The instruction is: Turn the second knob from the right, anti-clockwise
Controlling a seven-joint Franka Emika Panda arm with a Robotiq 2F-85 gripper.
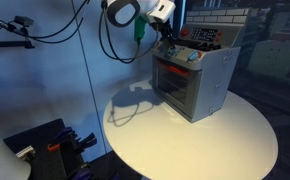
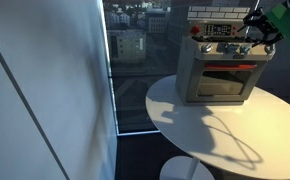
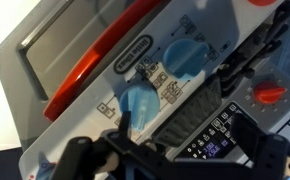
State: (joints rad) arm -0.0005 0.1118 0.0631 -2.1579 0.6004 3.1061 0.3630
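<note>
The gripper is positioned at the top front edge of the toy oven, against the control panel, and is seen in both exterior views. In the wrist view its dark fingers fill the lower and right parts of the picture. They are spread, and no contact with a knob can be confirmed. Just above the left-hand finger linkage a lower blue knob is seen. An upper blue knob is located beside it, further from the gripper. A red knob is located at the right edge of that view. Counted from that edge, the upper blue knob is second in the row, and it lies between the two finger linkages. Beyond the knobs, a red handle runs across the oven door. The toy oven is placed on a round white table, below the gripper. Above the gripper, the white arm and its black cables are seen. In an exterior view a window is seen to the far side of the oven, well apart from the gripper.
</note>
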